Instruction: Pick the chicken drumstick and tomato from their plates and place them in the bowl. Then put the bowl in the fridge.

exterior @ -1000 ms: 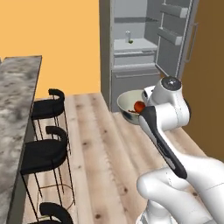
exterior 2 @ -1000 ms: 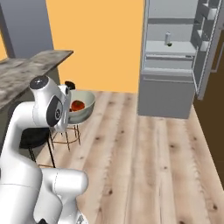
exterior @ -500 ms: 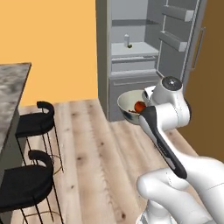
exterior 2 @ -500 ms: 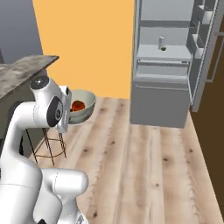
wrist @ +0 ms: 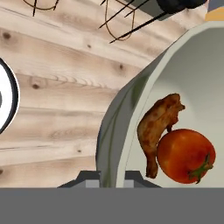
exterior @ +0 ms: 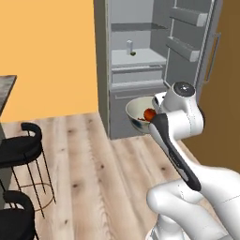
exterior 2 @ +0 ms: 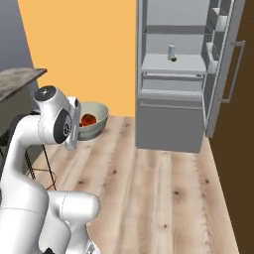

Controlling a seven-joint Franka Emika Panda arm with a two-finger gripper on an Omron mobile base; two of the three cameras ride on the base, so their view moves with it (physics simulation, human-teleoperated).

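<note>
- The chicken drumstick (wrist: 158,127) lies inside the bowl (wrist: 131,109). In the hand view its long axis runs from the thin bone end at the lower middle of the picture up to the thick, lumpy end at the upper right.
- The tomato (wrist: 185,155) sits in the bowl too, touching the drumstick's lower part on its right side; its dark stem points to the lower right of the hand view.
- From the left base view the tomato (exterior: 149,114) shows as a red spot in the bowl (exterior: 137,110), which is carried in the air above the wooden floor (exterior: 93,173), its mouth tipped a little toward that camera.
- The gripper (wrist: 113,179) is clamped nearly shut on the bowl's rim, one dark finger on the outside of the wall and one inside.
- The bowl (exterior 2: 94,119) hangs in front of the fridge (exterior 2: 173,99), well apart from it; the fridge door (exterior: 190,42) stands open, with a small bottle (exterior 2: 171,51) on a shelf.
- Black stools (exterior: 21,154) stand at the left, beside a stone counter (exterior 2: 20,82).
</note>
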